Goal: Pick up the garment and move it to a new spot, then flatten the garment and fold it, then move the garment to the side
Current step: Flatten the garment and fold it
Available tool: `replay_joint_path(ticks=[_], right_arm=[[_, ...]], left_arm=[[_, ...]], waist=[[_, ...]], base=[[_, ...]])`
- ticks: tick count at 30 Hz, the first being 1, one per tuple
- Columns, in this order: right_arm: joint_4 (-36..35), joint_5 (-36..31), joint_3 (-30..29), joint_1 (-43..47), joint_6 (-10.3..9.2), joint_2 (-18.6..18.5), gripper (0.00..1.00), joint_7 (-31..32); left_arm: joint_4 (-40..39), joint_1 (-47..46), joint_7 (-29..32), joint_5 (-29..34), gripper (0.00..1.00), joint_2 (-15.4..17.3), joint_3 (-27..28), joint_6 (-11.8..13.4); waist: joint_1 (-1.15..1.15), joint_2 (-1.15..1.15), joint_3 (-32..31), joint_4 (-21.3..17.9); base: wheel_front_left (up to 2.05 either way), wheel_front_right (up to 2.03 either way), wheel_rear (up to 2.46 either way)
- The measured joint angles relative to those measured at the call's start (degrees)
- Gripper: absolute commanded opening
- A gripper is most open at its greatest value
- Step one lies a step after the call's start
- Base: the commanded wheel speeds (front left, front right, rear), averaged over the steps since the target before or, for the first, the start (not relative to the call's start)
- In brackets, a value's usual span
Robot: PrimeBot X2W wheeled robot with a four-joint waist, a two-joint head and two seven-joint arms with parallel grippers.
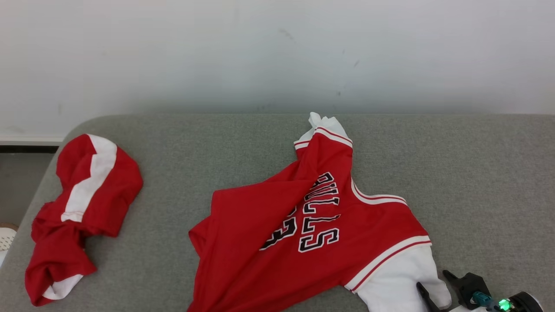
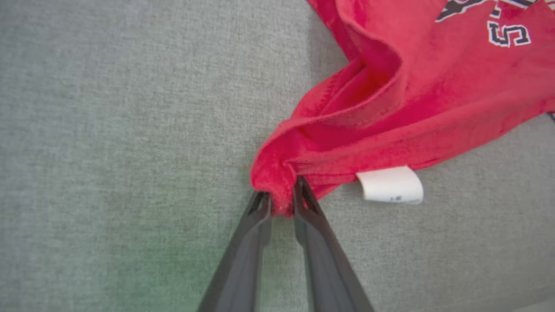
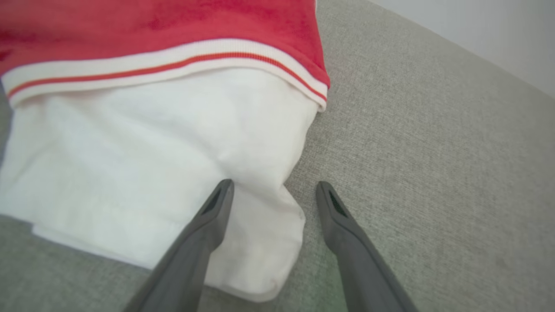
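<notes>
A red jersey [image 1: 303, 234] with black "BULLS" lettering and white sleeves lies crumpled on the grey padded surface [image 1: 477, 182]. In the left wrist view my left gripper [image 2: 282, 196] is shut on a bunched corner of the jersey's red hem [image 2: 277, 173], beside a white label [image 2: 390, 185]. My right gripper [image 1: 433, 281] stands open at the lower right over the white sleeve [image 1: 399, 286]. In the right wrist view the right gripper [image 3: 275, 190] straddles the white sleeve's end [image 3: 260, 242], its left finger over the cloth and its right finger over bare surface.
A second red and white garment [image 1: 82, 208] lies bunched at the surface's left end. A pale wall [image 1: 277, 52] runs behind the surface. The surface's rounded left edge [image 1: 39, 182] drops to the floor, where a white perforated object [image 1: 6, 237] shows.
</notes>
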Motion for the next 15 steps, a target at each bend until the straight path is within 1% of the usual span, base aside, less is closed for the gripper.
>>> replay_joint_path(ticks=[3,6,9,10,11,12,14,15], right_arm=[[1.1,0.5,0.5,-0.6,0.0,0.4,1.0,0.0],[2.1,1.8,1.7,-1.2,-0.1,0.7,1.0,0.0],[2.2,4.2,5.0,-1.7,-0.49,0.7,1.0,0.2],[1.9,5.6,6.7,-1.9,-0.51,0.8,0.64,0.6],[1.3,7.2,7.9,-2.0,-0.49,0.8,0.14,0.6],[0.8,9.0,9.0,-2.0,-0.49,0.7,0.0,0.6],[-1.0,12.8,11.3,-1.9,-0.3,0.3,0.0,0.6],[-2.2,15.8,11.3,-1.6,-0.23,0.1,0.0,0.4]], left_arm=[[0.5,-0.3,-0.3,-0.4,0.0,0.1,-0.8,-0.1],[1.0,-0.8,-0.5,-0.9,0.0,0.3,-1.7,-0.1],[1.5,-1.2,-0.6,-2.2,0.0,0.5,-2.6,-0.1],[1.6,-1.2,-0.8,-2.6,0.0,0.6,-2.8,-0.1],[1.6,-1.3,-0.8,-3.0,0.0,0.6,-3.0,-0.1],[1.5,-1.3,-0.8,-3.6,0.0,0.7,-3.1,-0.1],[0.7,-1.1,-0.5,-5.4,0.0,0.7,-3.1,-0.2],[-0.4,-0.9,-0.2,-6.8,0.0,0.9,-3.2,-0.2]], waist=[[-0.01,0.0,0.2,0.0],[-0.01,0.0,0.4,0.2],[-0.01,0.0,0.4,0.2],[0.0,0.0,0.4,0.2],[-0.01,0.0,0.3,0.2],[0.0,0.0,0.2,0.2],[0.0,0.0,-0.1,0.1],[0.0,0.0,-0.3,0.1]], base=[[0.0,0.0,0.0],[0.0,0.0,0.0],[0.0,0.0,0.0],[0.0,0.0,0.0],[0.0,0.0,0.0],[0.0,0.0,0.0],[0.0,0.0,0.0],[0.0,0.0,0.0]])
